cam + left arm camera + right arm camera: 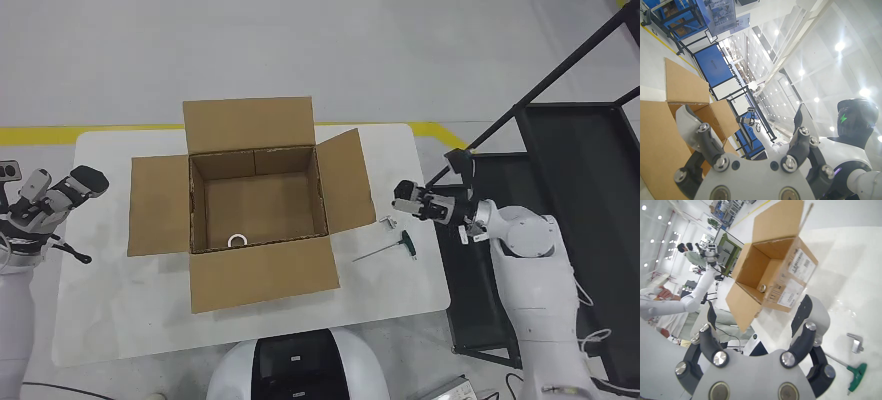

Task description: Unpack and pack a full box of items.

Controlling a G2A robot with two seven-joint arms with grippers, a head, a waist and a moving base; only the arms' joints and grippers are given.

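An open cardboard box (255, 195) stands mid-table with all its flaps folded out. On its floor, near the front wall, lies a small white ring (237, 239), seen through the opening as the ring (763, 287). My right gripper (402, 197) hovers open and empty just right of the box (762, 262); the right gripper (759, 311) has its jaws wide apart. My left gripper (88, 183) hangs open and empty off the table's left side, apart from the box (687, 85); the left gripper (743, 115) points over it.
A green T-handle hex key (390, 246) and a small metal bracket (390, 219) lie on the white table (130, 310) right of the box, below my right gripper. The key (857, 373) and bracket (855, 344) sit close together. A black rack (570, 190) stands beyond the table's right edge.
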